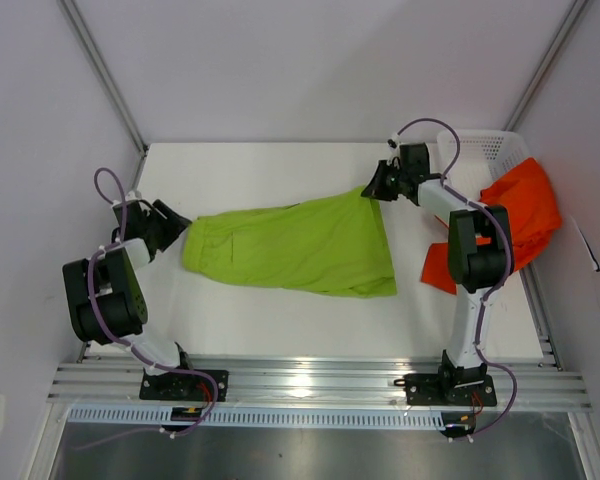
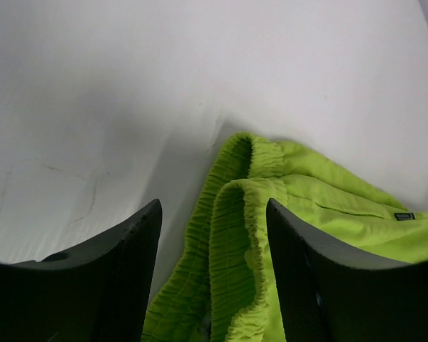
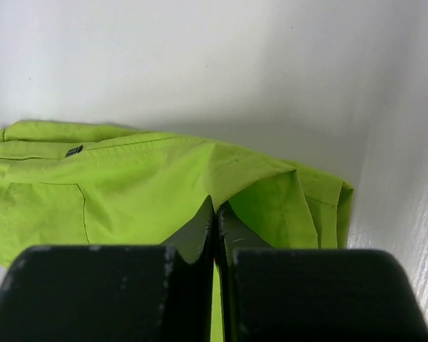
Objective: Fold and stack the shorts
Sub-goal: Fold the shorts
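The lime green shorts (image 1: 300,246) lie spread across the middle of the white table, waistband to the left. My left gripper (image 1: 172,224) is open at the waistband end; in the left wrist view the gathered waistband (image 2: 235,242) lies between its fingers (image 2: 128,271). My right gripper (image 1: 372,188) is shut on the far right leg hem of the green shorts (image 3: 157,185), pinching a fold. The orange-red shorts (image 1: 515,215) hang over the basket's near side at the right, partly behind my right arm.
A white plastic mesh basket (image 1: 490,148) stands at the back right corner. The table's aluminium rail (image 1: 310,380) runs along the near edge. Grey frame posts rise at the back left and right.
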